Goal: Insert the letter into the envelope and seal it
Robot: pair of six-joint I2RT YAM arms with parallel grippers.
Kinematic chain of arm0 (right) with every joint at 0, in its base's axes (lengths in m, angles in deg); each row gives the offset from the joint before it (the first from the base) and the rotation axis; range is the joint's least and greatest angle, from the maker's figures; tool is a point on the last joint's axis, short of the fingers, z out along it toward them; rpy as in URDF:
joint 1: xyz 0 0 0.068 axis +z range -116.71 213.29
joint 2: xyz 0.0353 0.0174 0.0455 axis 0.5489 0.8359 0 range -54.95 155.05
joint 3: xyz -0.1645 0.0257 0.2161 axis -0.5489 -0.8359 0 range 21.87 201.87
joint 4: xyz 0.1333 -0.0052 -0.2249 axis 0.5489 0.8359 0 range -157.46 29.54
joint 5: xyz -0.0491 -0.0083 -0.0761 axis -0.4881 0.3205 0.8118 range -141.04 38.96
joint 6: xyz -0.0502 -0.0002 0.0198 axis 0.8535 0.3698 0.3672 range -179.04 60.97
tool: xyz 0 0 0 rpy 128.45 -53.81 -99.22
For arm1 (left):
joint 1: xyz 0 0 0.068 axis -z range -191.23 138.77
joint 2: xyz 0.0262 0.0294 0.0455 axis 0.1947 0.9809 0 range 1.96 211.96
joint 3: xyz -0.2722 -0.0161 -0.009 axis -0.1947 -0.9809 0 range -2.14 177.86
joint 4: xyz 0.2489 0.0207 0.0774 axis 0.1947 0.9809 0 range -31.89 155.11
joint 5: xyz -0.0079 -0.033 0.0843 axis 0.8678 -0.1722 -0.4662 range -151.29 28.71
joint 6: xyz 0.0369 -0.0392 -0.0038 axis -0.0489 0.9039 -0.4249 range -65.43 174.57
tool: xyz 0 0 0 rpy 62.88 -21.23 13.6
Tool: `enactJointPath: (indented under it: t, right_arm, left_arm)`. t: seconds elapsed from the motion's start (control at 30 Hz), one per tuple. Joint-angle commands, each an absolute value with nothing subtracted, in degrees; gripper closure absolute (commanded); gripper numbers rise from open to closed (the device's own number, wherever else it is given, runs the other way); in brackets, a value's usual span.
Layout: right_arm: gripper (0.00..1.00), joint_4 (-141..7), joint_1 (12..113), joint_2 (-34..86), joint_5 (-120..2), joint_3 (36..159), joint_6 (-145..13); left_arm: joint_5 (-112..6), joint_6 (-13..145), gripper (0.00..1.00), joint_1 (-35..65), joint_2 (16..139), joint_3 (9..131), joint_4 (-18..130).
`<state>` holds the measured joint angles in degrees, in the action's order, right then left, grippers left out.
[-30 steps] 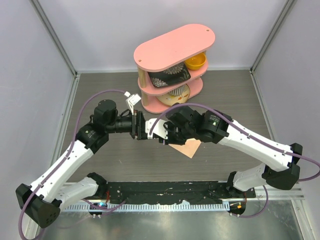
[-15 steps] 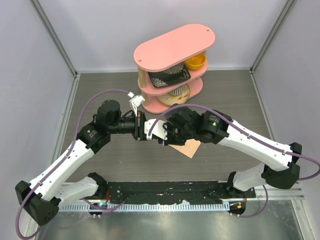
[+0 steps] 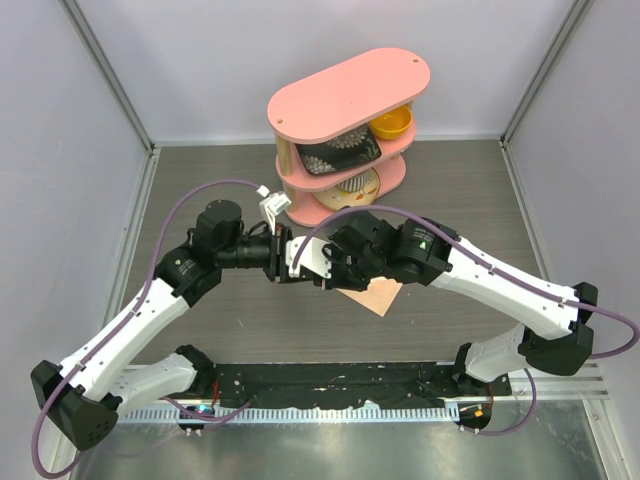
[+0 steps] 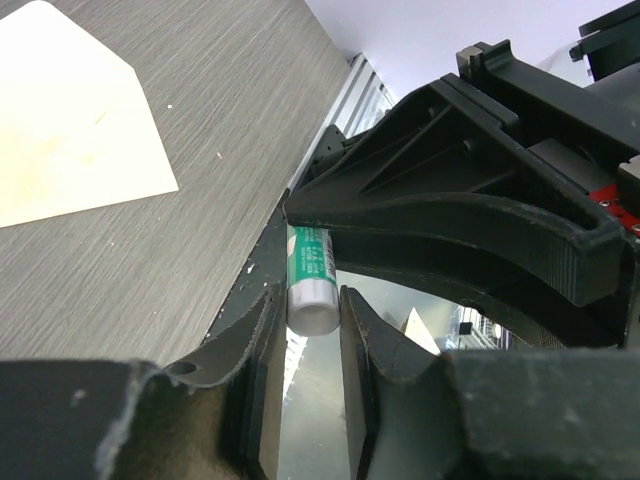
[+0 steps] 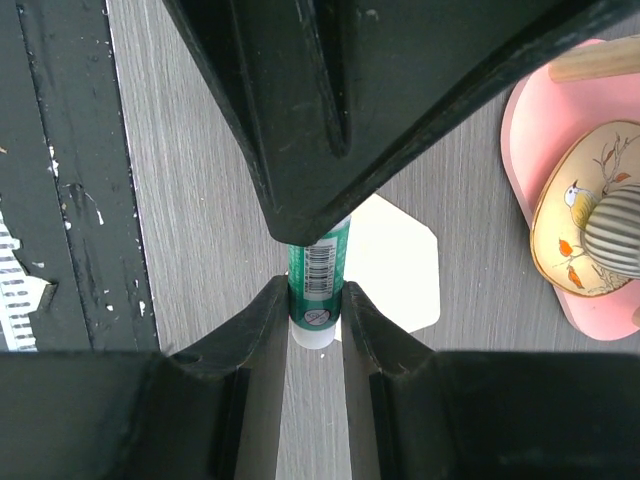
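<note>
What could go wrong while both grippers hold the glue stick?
The left gripper and right gripper pinch only the ends of the glue stick; a slip could drop it onto the envelope beneath. Their fingers nearly meet, so twisting or pulling might make them collide.

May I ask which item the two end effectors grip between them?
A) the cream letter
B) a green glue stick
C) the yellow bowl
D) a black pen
B: the right wrist view shows a green barcoded glue stick pinched by the right end effector, its white end in the left end effector.
</note>
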<state>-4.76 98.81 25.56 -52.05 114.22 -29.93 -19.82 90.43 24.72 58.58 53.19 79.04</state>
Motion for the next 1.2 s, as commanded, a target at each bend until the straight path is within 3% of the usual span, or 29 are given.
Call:
enactJointPath:
  t: [0.0, 0.1, 0.13, 0.17, 0.2, 0.3, 0.43, 0.87, 1.03, 1.07, 1.13, 1.17]
  right_arm:
    - [0.99, -4.97, 99.03, 25.3, -51.83, 116.88, -31.0]
    - [0.99, -5.66, 99.03, 25.3, -52.44, 117.23, -31.87]
    - [0.96, -6.02, 99.03, 25.3, -52.44, 117.23, -32.83]
    - [0.87, -6.46, 99.03, 24.86, -52.36, 117.31, -33.28]
    - [0.64, -7.33, 98.94, 24.51, -52.36, 116.79, -33.63]
    - [0.43, -10.49, 98.51, 21.1, -52.27, 113.73, -34.34]
    - [0.37, -14.8, 98.5, 16.6, -51.74, 108.36, -31.62]
    - [0.38, -16.48, 98.51, 16.95, -52.27, 107.91, -28.01]
    - [0.66, -16.22, 98.59, 17.56, -54.11, 108.79, -27.66]
    - [0.82, -16.13, 98.51, 17.47, -54.64, 108.79, -27.83]
    - [0.99, -15.87, 98.51, 17.56, -57.0, 109.14, -28.71]
    - [0.99, -14.99, 98.5, 17.65, -58.06, 109.75, -30.02]
  left_arm:
    - [-19.02, 89.29, 0.75, 24.72, 59.0, 55.6, 78.68]
    - [-18.23, 89.38, 0.97, 24.72, 58.91, 55.34, 77.71]
    - [-18.14, 90.25, 1.0, 24.72, 58.65, 55.08, 77.28]
    - [-17.7, 90.87, 1.0, 24.63, 58.3, 54.38, 76.14]
    - [-17.27, 91.57, 1.0, 24.55, 58.04, 53.76, 75.35]
    - [-13.58, 96.83, 1.0, 22.88, 56.89, 50.42, 69.55]
    - [-9.27, 104.75, 1.0, 20.59, 56.63, 46.99, 59.63]
    - [-8.65, 107.48, 1.0, 20.59, 57.42, 47.16, 58.55]
    - [-8.47, 107.4, 1.0, 20.59, 57.15, 47.16, 58.64]
    - [-8.3, 107.22, 1.0, 20.59, 56.98, 47.16, 58.55]
    - [-8.03, 106.0, 1.0, 20.59, 56.72, 47.25, 58.64]
    - [-7.77, 104.08, 1.0, 20.59, 56.02, 47.25, 58.64]
